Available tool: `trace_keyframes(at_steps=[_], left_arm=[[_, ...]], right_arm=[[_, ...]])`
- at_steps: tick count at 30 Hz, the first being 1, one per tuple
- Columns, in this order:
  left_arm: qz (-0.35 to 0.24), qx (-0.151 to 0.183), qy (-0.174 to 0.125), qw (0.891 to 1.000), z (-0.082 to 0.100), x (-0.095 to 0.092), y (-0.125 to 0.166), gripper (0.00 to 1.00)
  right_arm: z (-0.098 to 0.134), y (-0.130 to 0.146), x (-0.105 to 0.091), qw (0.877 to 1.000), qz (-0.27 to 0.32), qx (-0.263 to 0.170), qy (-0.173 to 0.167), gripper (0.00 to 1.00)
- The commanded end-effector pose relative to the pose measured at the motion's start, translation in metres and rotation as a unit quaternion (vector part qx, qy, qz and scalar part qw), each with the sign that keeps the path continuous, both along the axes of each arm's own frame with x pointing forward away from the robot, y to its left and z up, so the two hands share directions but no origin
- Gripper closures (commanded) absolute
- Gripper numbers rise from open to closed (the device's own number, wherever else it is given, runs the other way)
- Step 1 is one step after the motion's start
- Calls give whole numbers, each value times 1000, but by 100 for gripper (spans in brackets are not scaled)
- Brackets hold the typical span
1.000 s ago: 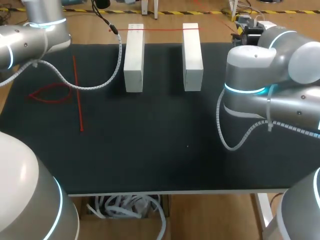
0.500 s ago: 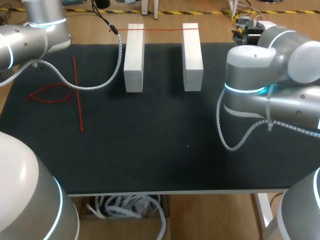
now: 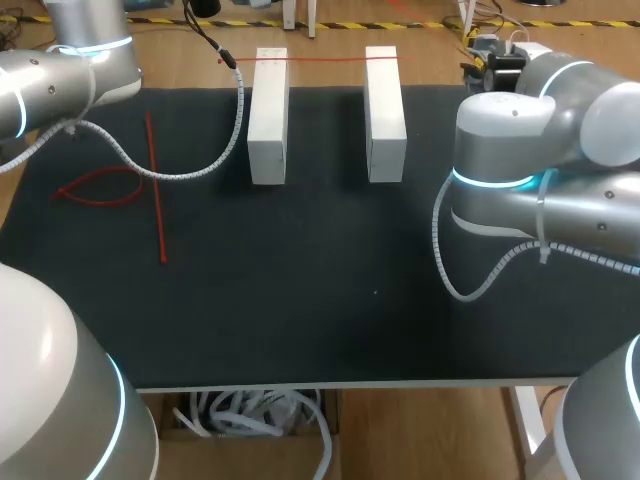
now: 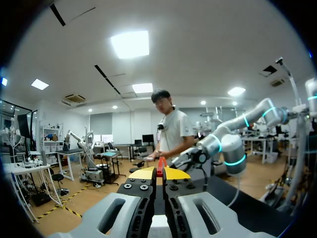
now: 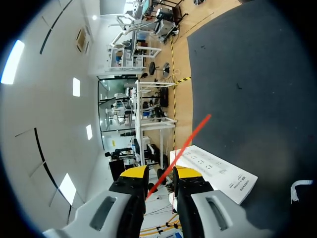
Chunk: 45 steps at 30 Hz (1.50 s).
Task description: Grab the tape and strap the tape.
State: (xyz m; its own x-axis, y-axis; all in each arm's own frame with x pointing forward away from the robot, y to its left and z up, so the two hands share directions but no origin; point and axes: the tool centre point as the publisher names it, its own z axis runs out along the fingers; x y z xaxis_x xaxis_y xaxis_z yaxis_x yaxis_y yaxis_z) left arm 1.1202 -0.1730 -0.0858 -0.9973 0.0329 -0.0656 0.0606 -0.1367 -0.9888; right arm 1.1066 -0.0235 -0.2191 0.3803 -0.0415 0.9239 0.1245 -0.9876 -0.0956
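At the desk's (image 3: 300,300) far edge, the red tape (image 3: 325,59) runs across two white blocks (image 3: 268,115), one end pinched by the left claw (image 4: 161,173) and the other between the right claw's part-open fingers.

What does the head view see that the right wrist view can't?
Only the head view shows the left block and the red lines lying off to its left. Only the right wrist view shows the right gripper up close, still part open around the tape. Both show the tape stretched over the right block and the black mat.
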Motion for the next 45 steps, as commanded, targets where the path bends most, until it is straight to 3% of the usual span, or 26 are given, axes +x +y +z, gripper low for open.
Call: trace_keyframes(at_steps=[1,7,10,24,27,43,45], left_arm=[[0,0,0,1000,0,0,0,100],[0,0,0,1000,0,0,0,100],[0,0,0,1000,0,0,0,100],[0,0,0,1000,0,0,0,100],[0,0,0,1000,0,0,0,100],[0,0,0,1000,0,0,0,100],[7,9,-12,1000,1,0,1,100]], right_arm=[[3,-3,-2,1000,4,0,4,75],[1,-5,-7,1000,3,-1,6,76],[0,-7,-8,1000,1,-1,8,82],[1,-9,-5,1000,-3,-1,6,84],[1,-9,-5,1000,-4,-1,7,100],[2,-10,-5,1000,-7,-3,6,100],[3,-10,-5,1000,-6,-4,5,100]])
